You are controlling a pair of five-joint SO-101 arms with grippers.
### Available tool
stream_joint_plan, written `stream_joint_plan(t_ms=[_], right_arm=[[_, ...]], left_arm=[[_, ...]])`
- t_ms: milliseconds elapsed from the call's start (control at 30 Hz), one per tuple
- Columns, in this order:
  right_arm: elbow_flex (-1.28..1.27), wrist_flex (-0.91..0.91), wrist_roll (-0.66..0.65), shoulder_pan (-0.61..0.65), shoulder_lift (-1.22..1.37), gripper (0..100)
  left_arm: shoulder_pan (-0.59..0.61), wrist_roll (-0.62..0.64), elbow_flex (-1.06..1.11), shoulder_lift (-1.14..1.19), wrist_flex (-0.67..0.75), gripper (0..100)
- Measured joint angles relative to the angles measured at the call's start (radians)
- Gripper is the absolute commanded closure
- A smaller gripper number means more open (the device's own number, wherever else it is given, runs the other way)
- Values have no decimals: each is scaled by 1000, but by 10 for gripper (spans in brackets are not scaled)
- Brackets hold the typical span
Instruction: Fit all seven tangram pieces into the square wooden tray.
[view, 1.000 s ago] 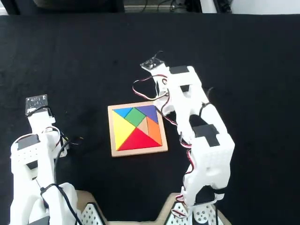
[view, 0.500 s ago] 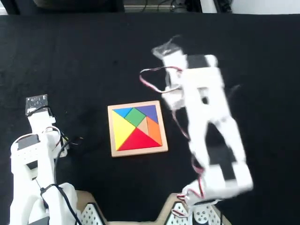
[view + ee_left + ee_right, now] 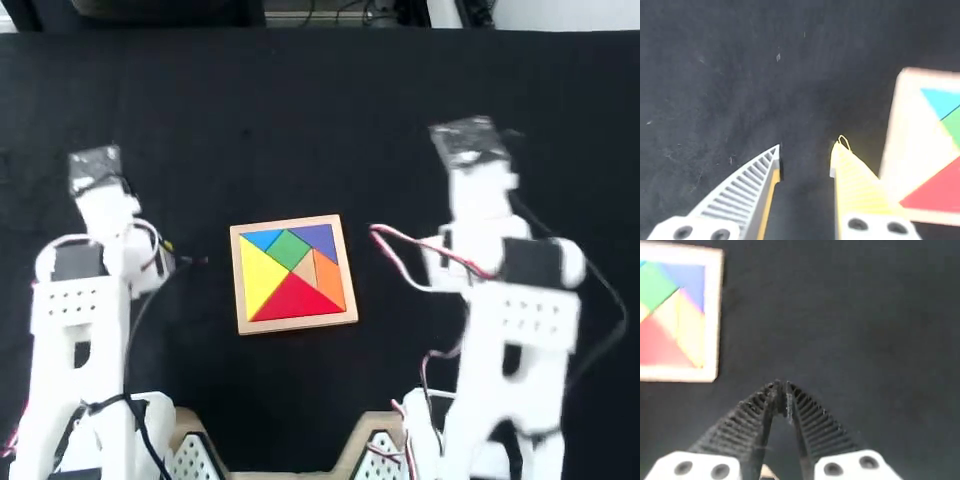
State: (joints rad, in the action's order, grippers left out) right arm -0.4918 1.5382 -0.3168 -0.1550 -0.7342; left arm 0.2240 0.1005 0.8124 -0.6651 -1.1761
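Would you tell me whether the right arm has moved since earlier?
Yes, the right arm swung away from the wooden tray, out to its right.

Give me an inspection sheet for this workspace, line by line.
Surface: black table cloth, a few lint specks.
Job's things: square wooden tray between the arms; seven tangram pieces lie flat inside it.
Clutter: nothing seen.
Grippers: left gripper open, empty, beside the tray; right gripper shut, empty, over the cloth.
Cables: red and white wires loop off the right arm; dark wire at the left arm.
Surroundings: dark equipment beyond the far edge.
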Motion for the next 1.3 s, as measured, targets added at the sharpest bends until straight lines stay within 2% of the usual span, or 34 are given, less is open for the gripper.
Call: stream_joint_plan(t_ms=[100,233,433,500,633,733,833,1067,1300], right_arm=[[-21,-8,0,-34,-109,987],[-103,-11,-32,-34,-212,986],[-279,-147,-32,-34,-253,986],[-325,-206,-31,-34,-255,986],[-381,-304,32,-34,-255,986],[-393,-350,121,-34,-255,986],[-404,-359,150,-3,-255,986],[-473,-356,163,64,-269,986],[-506,-279,163,77,-519,985]], left_arm=[[-5,43,-114,0,-68,833],[-5,40,-163,0,-132,834],[41,-167,-169,-55,-184,835],[72,-189,-147,-120,-180,834],[83,-203,29,-295,-78,834],[84,-203,253,-428,84,834],[84,-203,453,-559,210,834],[57,-203,640,-847,218,834],[14,-203,845,-1074,173,834]])
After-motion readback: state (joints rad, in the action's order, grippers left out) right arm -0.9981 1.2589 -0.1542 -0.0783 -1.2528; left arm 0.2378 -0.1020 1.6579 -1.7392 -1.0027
